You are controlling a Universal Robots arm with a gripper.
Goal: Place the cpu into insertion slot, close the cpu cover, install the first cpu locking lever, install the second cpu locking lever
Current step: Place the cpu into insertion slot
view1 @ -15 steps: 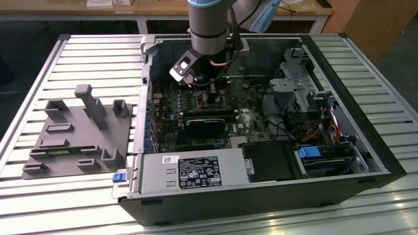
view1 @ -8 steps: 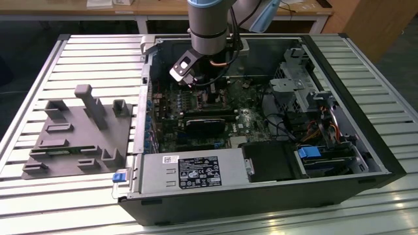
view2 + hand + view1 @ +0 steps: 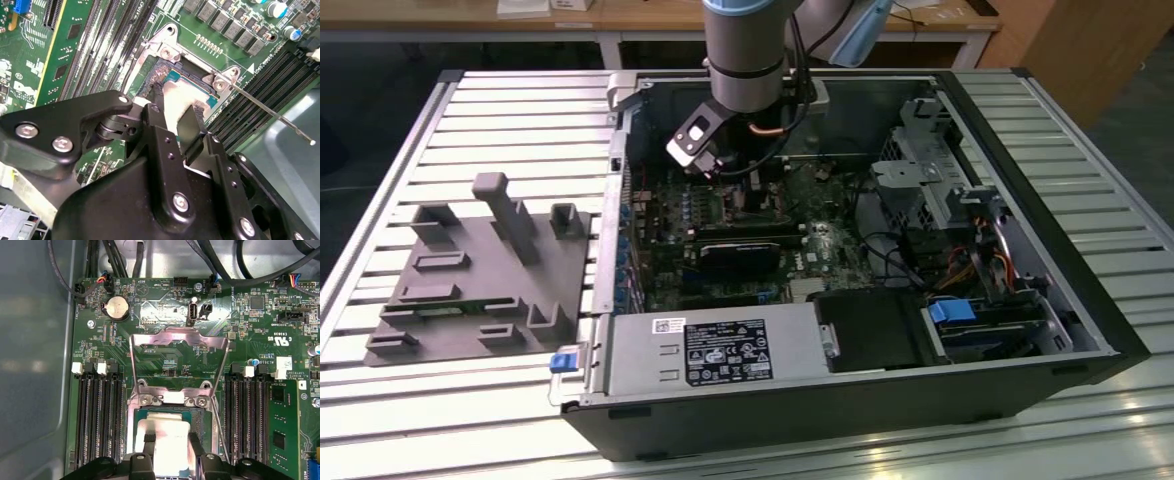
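Holding the cpu (image 3: 165, 426) by two opposite edges, the gripper (image 3: 170, 439) hangs straight over the insertion slot (image 3: 131, 435), in the upper middle of the exterior view. The chip looks square with the slot. The cpu cover (image 3: 180, 334) stands open just beyond it.

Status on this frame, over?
Gripper shut on the cpu, at the insertion slot. Cpu cover open. Locking lever unlatched, off to the side.

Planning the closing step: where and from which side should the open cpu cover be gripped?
The cpu cover stands swung open, away from the insertion slot, so probably pinch its free crossbar, opposite the hinge, coming from above that far end.
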